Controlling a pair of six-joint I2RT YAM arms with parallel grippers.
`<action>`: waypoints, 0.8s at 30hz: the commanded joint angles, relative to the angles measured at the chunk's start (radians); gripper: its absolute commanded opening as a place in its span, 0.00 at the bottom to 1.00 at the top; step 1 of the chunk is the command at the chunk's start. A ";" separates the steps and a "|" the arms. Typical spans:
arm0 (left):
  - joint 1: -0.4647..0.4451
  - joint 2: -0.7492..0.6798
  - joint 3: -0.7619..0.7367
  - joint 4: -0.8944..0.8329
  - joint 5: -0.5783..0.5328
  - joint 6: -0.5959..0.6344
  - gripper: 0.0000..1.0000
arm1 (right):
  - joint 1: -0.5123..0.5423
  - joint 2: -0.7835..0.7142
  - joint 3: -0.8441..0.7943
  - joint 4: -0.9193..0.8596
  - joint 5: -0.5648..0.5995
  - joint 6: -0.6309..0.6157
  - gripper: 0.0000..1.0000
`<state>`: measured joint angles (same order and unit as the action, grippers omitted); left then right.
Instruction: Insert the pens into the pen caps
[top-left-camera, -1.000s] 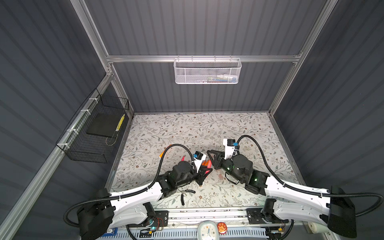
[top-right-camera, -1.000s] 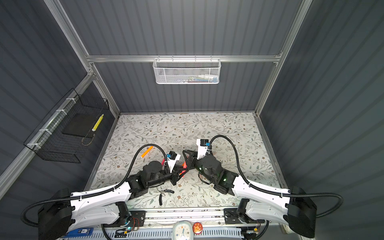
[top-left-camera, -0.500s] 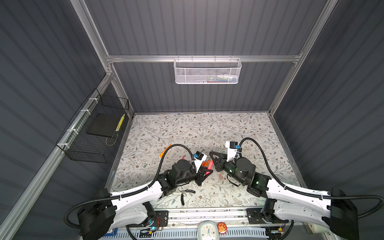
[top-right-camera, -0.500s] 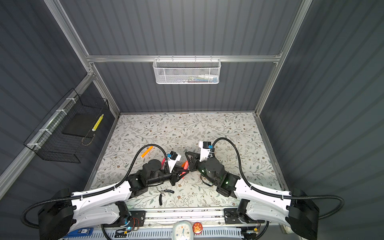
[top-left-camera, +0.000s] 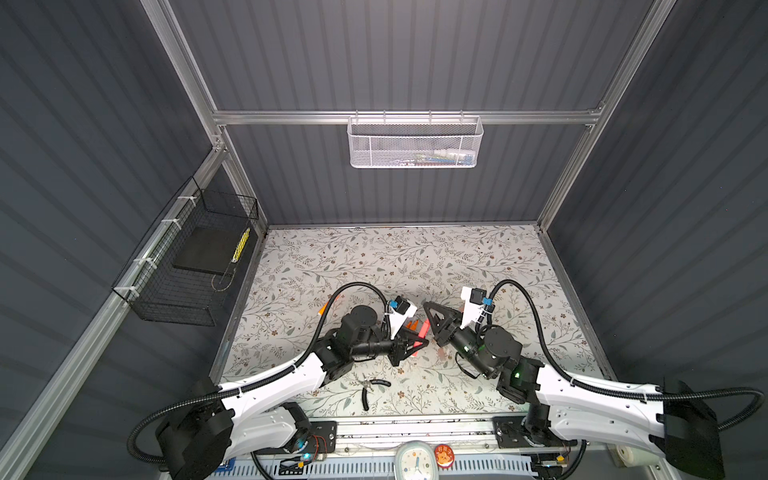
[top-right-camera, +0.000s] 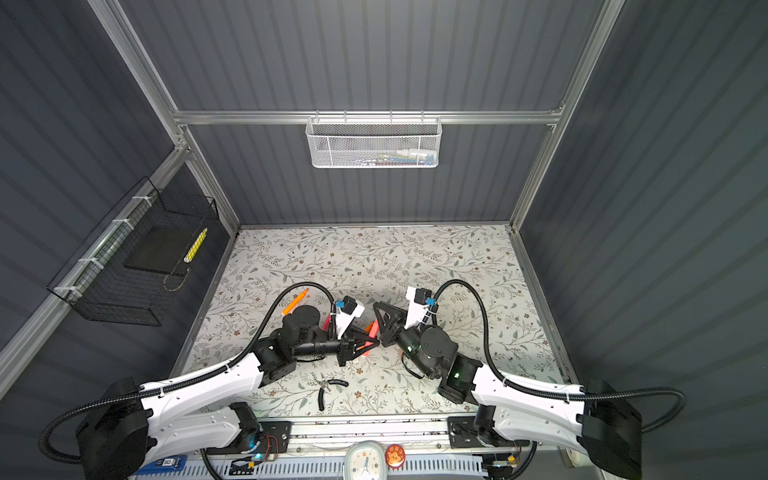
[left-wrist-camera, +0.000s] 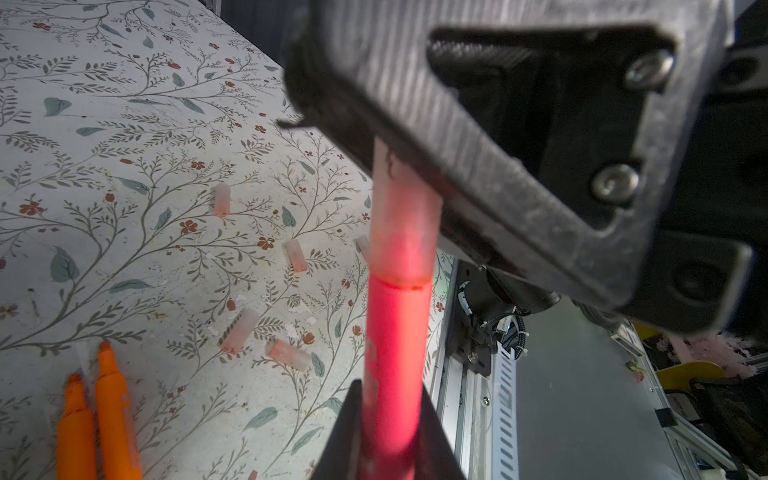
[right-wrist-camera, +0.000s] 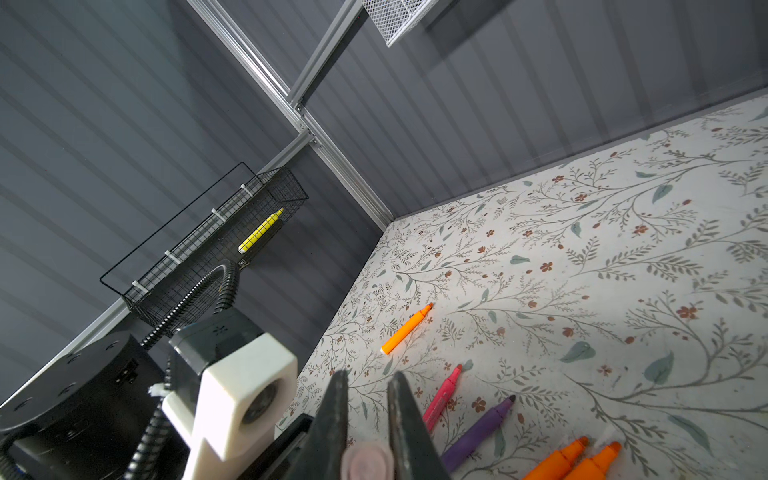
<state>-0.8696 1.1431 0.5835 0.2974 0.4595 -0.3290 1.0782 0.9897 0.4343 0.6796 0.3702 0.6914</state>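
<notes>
Mid-air capping.
Left gripper (left-wrist-camera: 390, 440) clamps pink-red pen (left-wrist-camera: 395, 340); right gripper (right-wrist-camera: 368, 395) clamps pen cap (left-wrist-camera: 405, 232), apparently over its tip.

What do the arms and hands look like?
Left arm and right arm: white shells, black joints, black corrugated cable looping to each wrist. Left hand and right hand: black triangular open-frame fingers, white camera mount behind. Green light on right arm.

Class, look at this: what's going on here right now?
The left gripper holds a pink pen. The right gripper is shut on a cap that sits over the pen's tip, seemingly pushed on. More pens and loose caps lie on the table.
</notes>
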 joint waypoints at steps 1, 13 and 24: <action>0.070 -0.023 0.117 0.100 -0.327 -0.005 0.00 | 0.099 0.036 -0.020 -0.091 -0.172 0.030 0.00; 0.071 -0.060 0.160 0.060 -0.432 0.069 0.00 | 0.142 0.153 -0.005 -0.031 -0.153 0.014 0.00; 0.123 -0.075 0.141 0.108 -0.265 0.011 0.00 | 0.152 0.157 -0.063 0.080 -0.204 -0.033 0.00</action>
<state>-0.8574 1.0958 0.6247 0.0940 0.3473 -0.1947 1.1271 1.1343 0.4427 0.8360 0.4404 0.6682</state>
